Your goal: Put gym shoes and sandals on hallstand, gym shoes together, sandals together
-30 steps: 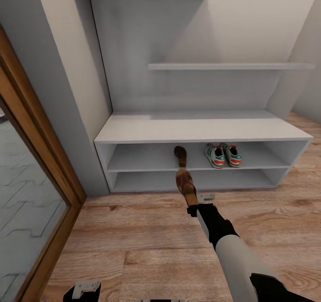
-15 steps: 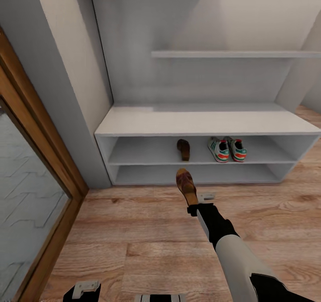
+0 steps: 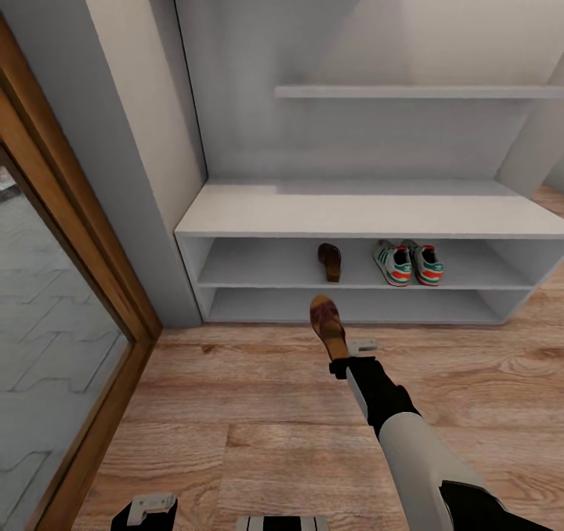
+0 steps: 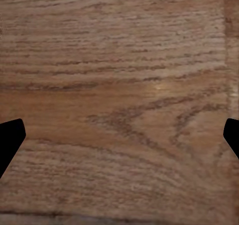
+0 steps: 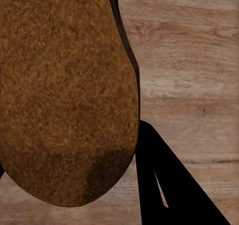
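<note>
The right gripper (image 3: 342, 356) is pinching 1 sandal (image 3: 327, 326) by its heel above the floor (image 3: 235, 406), short of the shoe rack (image 3: 368, 218). The other sandal (image 3: 330, 261) and 2 sneakers (image 3: 408, 262) are sitting on its upper shelf. Such a thin heel grip is risking a slip, or the toe catching the shelf edge. The left gripper (image 4: 119, 135) is hanging spread and empty.

Head cam looks fwd and down from above at the shoe rack (image 3: 368, 218), right pincer (image 3: 342, 356) in front of it. Both wrist cams face the floor (image 4: 119, 60); right one sits v. close behind the held sandal (image 5: 64, 95), shared w/ head cam.
</note>
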